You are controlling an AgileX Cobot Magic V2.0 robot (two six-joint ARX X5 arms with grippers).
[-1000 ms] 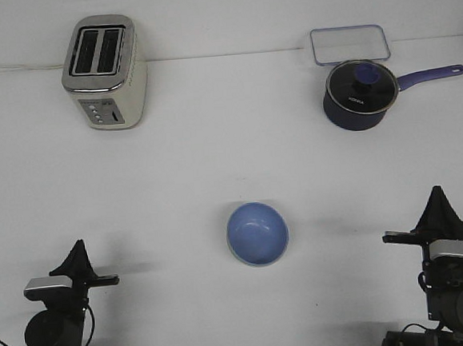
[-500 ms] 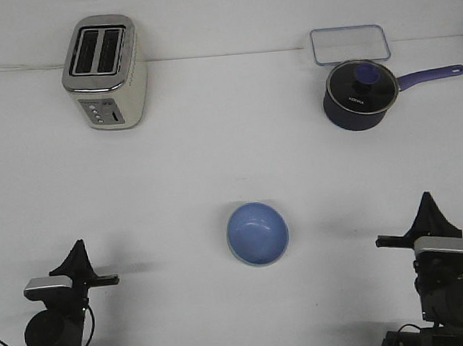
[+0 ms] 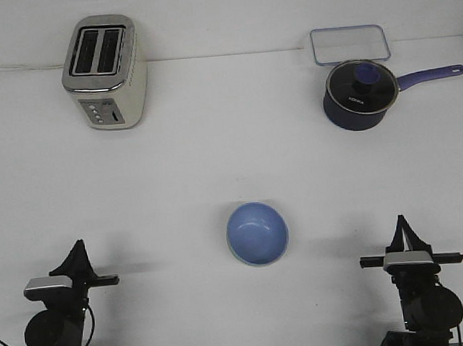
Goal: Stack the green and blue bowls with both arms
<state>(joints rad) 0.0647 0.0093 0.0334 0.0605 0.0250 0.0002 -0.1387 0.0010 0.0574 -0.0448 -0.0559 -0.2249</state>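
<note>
Apparently stacked already: blue bowl (image 3: 257, 233) nested centre-table (greenish rim beneath, hard to confirm). Both arms well apart from it, holding nothing; jaws shut.

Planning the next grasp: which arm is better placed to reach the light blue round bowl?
Probably the right gripper: it stands slightly nearer the light blue round bowl than the left gripper. The margin is small, and both are apart from it.

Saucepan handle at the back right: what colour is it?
The saucepan handle is purple-blue, lighter than the dark navy pot. Front view, the only one given.
</note>
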